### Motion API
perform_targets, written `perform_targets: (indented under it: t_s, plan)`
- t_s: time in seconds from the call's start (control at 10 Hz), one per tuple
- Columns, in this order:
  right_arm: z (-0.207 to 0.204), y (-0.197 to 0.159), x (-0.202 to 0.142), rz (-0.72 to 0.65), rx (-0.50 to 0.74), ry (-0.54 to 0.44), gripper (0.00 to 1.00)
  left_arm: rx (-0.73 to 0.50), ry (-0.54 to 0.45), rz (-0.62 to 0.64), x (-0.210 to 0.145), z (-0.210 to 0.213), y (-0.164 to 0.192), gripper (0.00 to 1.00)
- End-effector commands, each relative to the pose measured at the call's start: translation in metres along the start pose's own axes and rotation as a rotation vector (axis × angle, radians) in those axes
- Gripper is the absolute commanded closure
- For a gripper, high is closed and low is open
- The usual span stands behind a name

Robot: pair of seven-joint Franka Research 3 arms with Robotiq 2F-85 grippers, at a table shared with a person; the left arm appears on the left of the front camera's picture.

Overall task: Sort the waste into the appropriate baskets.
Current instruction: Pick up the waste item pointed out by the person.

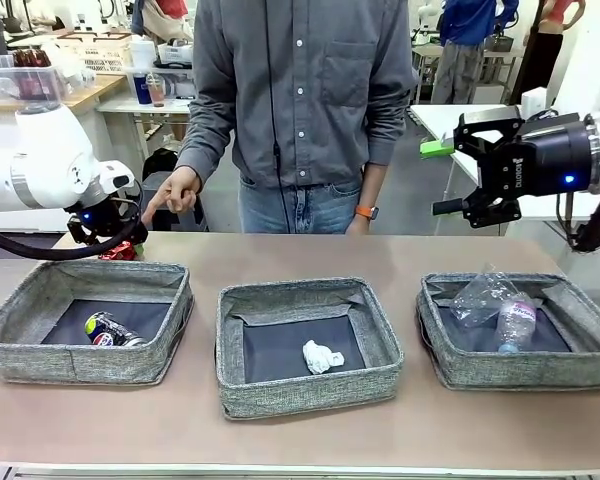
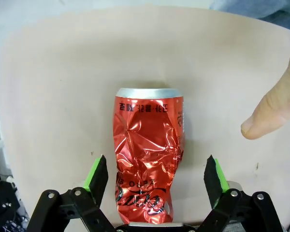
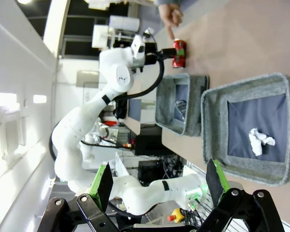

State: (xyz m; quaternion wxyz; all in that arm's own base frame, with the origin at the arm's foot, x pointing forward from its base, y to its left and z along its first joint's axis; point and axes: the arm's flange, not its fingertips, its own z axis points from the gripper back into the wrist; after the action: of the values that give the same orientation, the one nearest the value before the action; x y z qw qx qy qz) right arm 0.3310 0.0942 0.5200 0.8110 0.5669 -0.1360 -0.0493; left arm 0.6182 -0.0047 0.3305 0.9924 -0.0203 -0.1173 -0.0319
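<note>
Left gripper: we see our left gripper (image 2: 156, 174) spread wide, its green pads (image 2: 95, 173) standing either side of the crushed red can (image 2: 149, 154) without touching it. In the front view it sits low at the far left of the table (image 1: 300, 415), behind the left basket (image 1: 88, 322).

Red can: it lies on the bare table, silver top pointing away from the wrist camera, between the open fingers. From the front we catch only a bit of red (image 1: 118, 250) under the gripper.

Person's hand: a hand (image 1: 173, 192) points a finger down toward the red can; in the left wrist view the fingertip (image 2: 273, 106) is just beside the can, apart from it.

Right gripper: our right gripper (image 1: 442, 178) hangs high over the right side of the table, wide open and holding nothing; its fingers (image 3: 102, 182) are far apart in its own wrist view.

Left basket: we see a crushed dark can (image 1: 112, 330) on its dark bottom.

Middle basket (image 1: 305, 345): a crumpled white tissue (image 1: 321, 356) lies inside, near the front.

Right basket (image 1: 520, 328): it holds a clear plastic bottle (image 1: 515, 322) and a clear plastic wrapper (image 1: 480, 296), touching each other.
</note>
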Motion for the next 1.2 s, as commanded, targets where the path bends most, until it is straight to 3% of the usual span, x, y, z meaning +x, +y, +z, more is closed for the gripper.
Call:
perform_targets:
  t_s: [0.0,0.1,0.2,0.3,0.5,1.1]
  plan:
    - [-0.0031,-0.0009,0.0018,0.018,0.03,-0.01,0.0,0.016,-0.009,0.002,0.004,0.0009,0.0002,0.0]
    - [-0.0031,-0.0009,0.0018,0.018,0.03,-0.01,0.0,0.012,-0.009,0.003,0.0037,-0.0002,-0.0001,0.0]
    - [-0.0031,-0.0009,0.0018,0.018,0.03,-0.01,0.0,0.035,-0.024,0.012,0.0045,-0.0007,-0.0018,0.17]
    - [-0.0031,-0.0009,0.0018,0.018,0.03,-0.01,0.0,0.059,-0.028,-0.002,0.0053,0.0002,-0.0033,0.6]
    - [-0.0031,-0.0009,0.0018,0.018,0.03,-0.01,0.0,0.053,-0.026,-0.002,0.0054,0.0003,-0.0032,1.0]
    - [-0.0031,-0.0009,0.0018,0.018,0.03,-0.01,0.0,0.066,-0.018,0.007,0.0037,-0.0019,-0.0025,1.0]
